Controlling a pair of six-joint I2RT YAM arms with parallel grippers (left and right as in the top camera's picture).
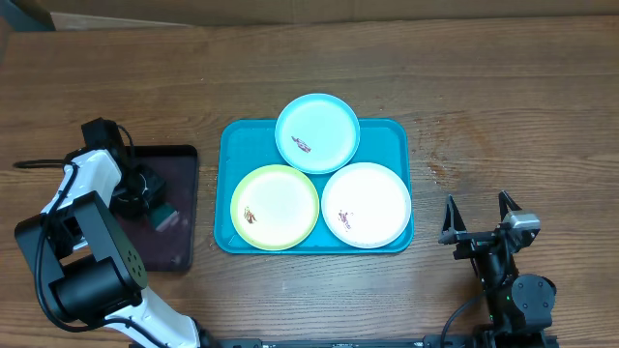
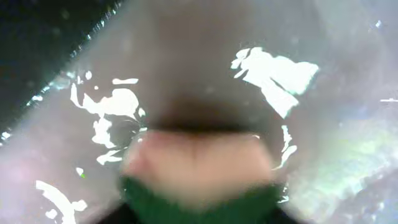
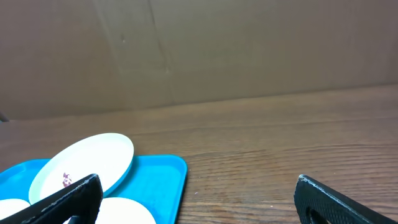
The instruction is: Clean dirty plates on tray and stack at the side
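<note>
Teal tray beside left tool

From overhead, even, soft light falls on my table; my left wrist view is a close blur with white glare patches; my right wrist view is sharp.

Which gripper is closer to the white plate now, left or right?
Right. The right gripper is just beside the white plate, off the tray; the left gripper is far across, over the dark tray.
</note>
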